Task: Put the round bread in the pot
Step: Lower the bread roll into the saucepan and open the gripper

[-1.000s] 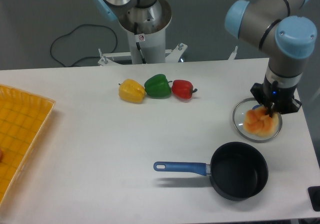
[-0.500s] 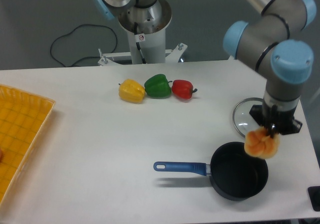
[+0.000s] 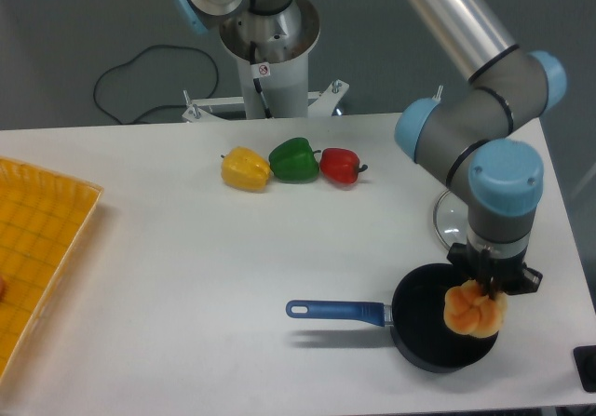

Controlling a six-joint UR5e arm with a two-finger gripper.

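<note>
claw (image 3: 488, 288) gripping round bread (image 3: 475, 311) over pot (image 3: 430, 330), blue handle pointing left

1. The pot (image 3: 438, 328) sits near the front right of the counter (image 3: 233, 267); the hand (image 3: 486, 290) hangs over its right side with the round bread (image 3: 475, 310) clamped in it, so that side of the opening is blocked.
2. The pot's blue handle (image 3: 337, 311) juts left across the counter.
3. A glass lid (image 3: 449, 219) lies just behind the pot, partly under the arm.
4. Three peppers (image 3: 293, 163) line the back centre.
5. A yellow tray (image 3: 37, 248) takes the left edge; between it and the handle the counter is bare.
</note>
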